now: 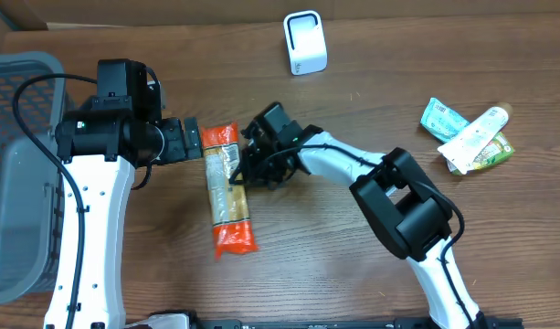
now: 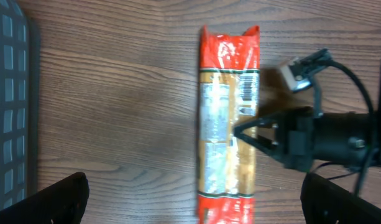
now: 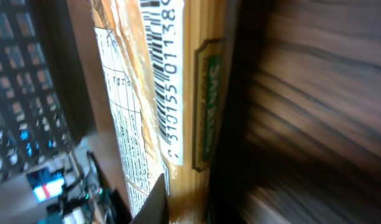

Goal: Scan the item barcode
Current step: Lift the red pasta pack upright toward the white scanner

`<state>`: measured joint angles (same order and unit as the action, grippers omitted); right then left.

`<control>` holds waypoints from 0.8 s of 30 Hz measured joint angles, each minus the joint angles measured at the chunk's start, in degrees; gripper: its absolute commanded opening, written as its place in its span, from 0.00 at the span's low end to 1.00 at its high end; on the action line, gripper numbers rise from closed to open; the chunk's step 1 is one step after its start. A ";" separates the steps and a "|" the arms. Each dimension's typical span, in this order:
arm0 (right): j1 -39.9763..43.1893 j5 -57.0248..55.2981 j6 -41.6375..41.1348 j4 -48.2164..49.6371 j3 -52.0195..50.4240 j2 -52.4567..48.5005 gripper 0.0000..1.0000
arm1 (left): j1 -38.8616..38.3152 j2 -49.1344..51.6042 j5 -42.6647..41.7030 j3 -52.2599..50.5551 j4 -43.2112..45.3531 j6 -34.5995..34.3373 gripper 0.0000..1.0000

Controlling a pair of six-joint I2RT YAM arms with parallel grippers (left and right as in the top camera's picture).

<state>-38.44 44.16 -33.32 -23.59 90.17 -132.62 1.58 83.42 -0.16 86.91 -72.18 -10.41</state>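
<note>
The pasta packet lies flat on the wooden worktop near the middle, its length running from far to near with a slight tilt and an orange end at each tip. Its barcode faces up on the far half, along the right-hand edge of the pack. The right fingers come in from the right and are closed almost completely on that right edge, just nearer than the barcode, pinching the wrapper. The right wrist view is pressed so close that the printed label and the bars fill its middle. The left fingers hang over the far end of the packet, spread as wide as they go, with nothing between them and the pack lying in the gap below. A grey mesh basket stands at the left edge of the worktop. A small white scanner stands at the far side, well apart from the packet. A few tubes and sachets lie together far off to the right.
</note>
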 measured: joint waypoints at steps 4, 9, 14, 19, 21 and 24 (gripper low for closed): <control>4.39 3.04 8.50 -7.15 -1.20 2.21 0.04 | 0.00 0.00 0.02 0.00 0.02 0.00 1.00; 8.94 0.66 19.65 -18.84 -2.84 10.62 0.04 | 0.00 0.00 0.00 0.00 0.02 0.00 1.00; 10.32 -1.07 27.43 -25.38 -3.30 24.55 0.04 | 0.00 0.00 0.00 0.00 0.00 0.00 1.00; 10.40 -0.24 30.21 -28.48 -3.28 37.48 0.04 | 0.00 0.00 0.00 0.00 0.00 0.00 1.00; 10.58 0.20 30.80 -30.03 -3.28 40.89 0.04 | 0.00 0.00 0.02 0.00 0.00 -0.02 1.00; 10.97 0.48 31.54 -31.82 -3.28 44.37 0.04 | 0.00 0.00 0.02 0.00 0.00 0.00 1.00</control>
<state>-27.46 44.64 -1.78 -55.42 86.89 -88.25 1.58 83.42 -0.14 86.91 -72.18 -10.41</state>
